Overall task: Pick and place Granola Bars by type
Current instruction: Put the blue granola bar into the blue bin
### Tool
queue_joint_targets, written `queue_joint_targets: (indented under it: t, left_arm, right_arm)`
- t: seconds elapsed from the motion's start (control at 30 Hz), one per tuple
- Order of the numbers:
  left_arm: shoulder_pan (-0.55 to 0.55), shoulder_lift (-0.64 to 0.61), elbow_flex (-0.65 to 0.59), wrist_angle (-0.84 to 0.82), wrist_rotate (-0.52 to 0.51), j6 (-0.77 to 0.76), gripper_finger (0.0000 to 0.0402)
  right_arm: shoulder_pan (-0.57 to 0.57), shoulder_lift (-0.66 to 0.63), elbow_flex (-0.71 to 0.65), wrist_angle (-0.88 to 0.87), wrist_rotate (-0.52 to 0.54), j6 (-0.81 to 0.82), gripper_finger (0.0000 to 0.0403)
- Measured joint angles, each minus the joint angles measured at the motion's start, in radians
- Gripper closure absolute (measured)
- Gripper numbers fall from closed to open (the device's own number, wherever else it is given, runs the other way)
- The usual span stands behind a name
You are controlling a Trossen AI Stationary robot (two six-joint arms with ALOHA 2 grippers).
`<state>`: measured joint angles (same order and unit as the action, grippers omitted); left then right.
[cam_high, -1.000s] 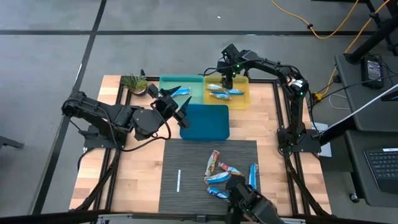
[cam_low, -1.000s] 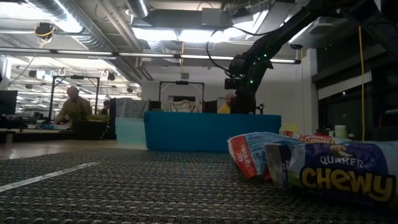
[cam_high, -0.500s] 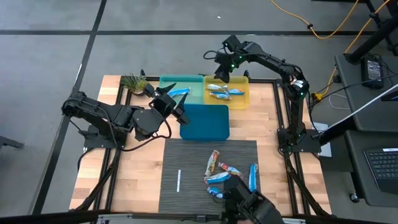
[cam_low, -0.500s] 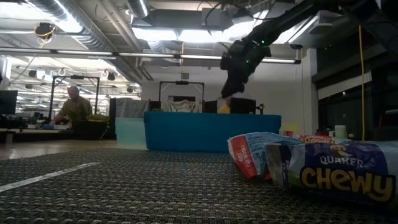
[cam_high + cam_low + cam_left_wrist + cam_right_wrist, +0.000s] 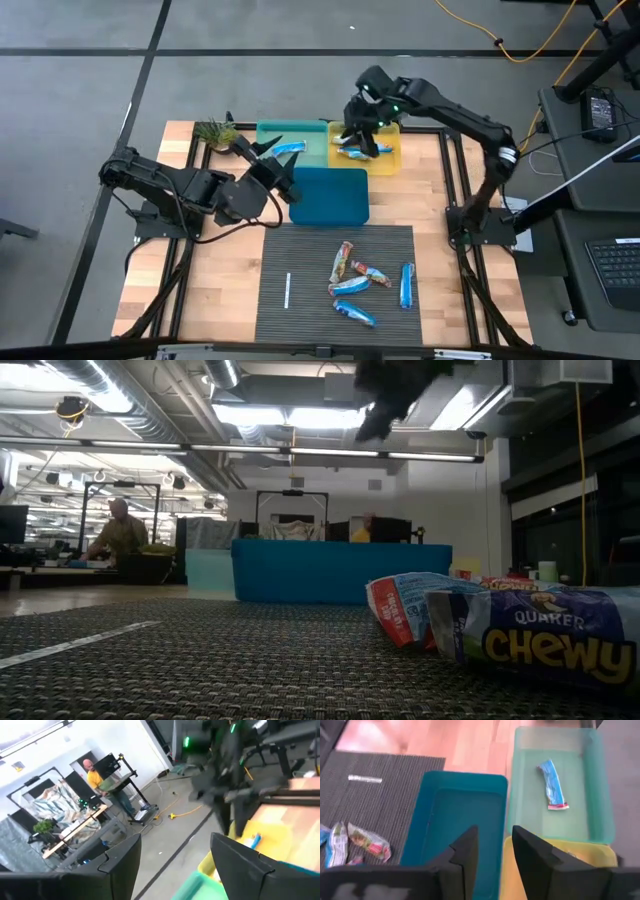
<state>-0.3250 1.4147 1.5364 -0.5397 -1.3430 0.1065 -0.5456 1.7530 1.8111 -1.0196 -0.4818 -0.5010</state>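
So the big change over the last second: the right gripper [image 5: 355,128] has come up over the yellow bin [image 5: 392,158], and in the low view it has climbed from just over the bins to the very top edge, where only a dark blur shows. The dark shape that covered the near end of the mat [image 5: 300,260] a second ago is gone, so the whole loose pile shows. The left gripper [image 5: 283,176] has barely shifted, parked over the seam between the green bin [image 5: 268,132] and the blue one.

Readable writing: the closest bar in the low view [image 5: 535,635] says "QUAKER CHEWY" in yellow on a blue wrapper. The red-ended wrapper beside it [image 5: 400,605] has print too small to make out.

Right arm is stretched from its post across the table's far side, wrist angled down. Its fingers [image 5: 470,852] stand a little apart with nothing between them. The left arm is held high, elbow out; its fingers [image 5: 120,865] are spread wide and empty.

Granola Bars: five or so loose on the mat [image 5: 360,280], mostly blue plus a multicoloured one or two; one blue bar in the green bin [image 5: 551,784]; a couple in the yellow bin [image 5: 368,150]. A thin white stick [image 5: 287,290] lies on the mat, well apart from the pile.
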Motion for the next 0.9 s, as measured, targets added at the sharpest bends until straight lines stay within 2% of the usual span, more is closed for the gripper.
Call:
queue_joint_targets:
  t: [0.13,0.37,0.5,0.63,0.73,0.9]
  left_arm:
    - [-0.001,-0.005,0.0,-0.072,0.056,-0.044,0.0171]
    - [0.006,-0.01,0.0,-0.221,0.184,-0.102,0.0173]
    - [0.008,-0.01,0.0,-0.25,0.245,-0.096,0.0173]
    - [0.008,-0.01,0.0,-0.25,0.311,-0.058,0.0174]
    - [0.008,-0.01,0.0,-0.25,0.355,-0.057,0.0174]
    - [0.008,-0.011,0.0,-0.251,0.401,-0.057,0.0174]
  right_arm:
    - [0.105,-0.102,0.0,-0.061,0.163,0.077,0.0286]
    - [0.301,-0.249,0.0,-0.225,0.35,0.351,0.0289]
    - [0.427,-0.308,0.0,-0.345,0.484,0.596,0.0289]
    - [0.562,-0.344,0.0,-0.485,0.599,0.923,0.0289]
    - [0.665,-0.348,-0.005,-0.561,0.669,1.133,0.0289]
    - [0.816,-0.373,-0.108,-0.521,0.671,1.332,0.0289]
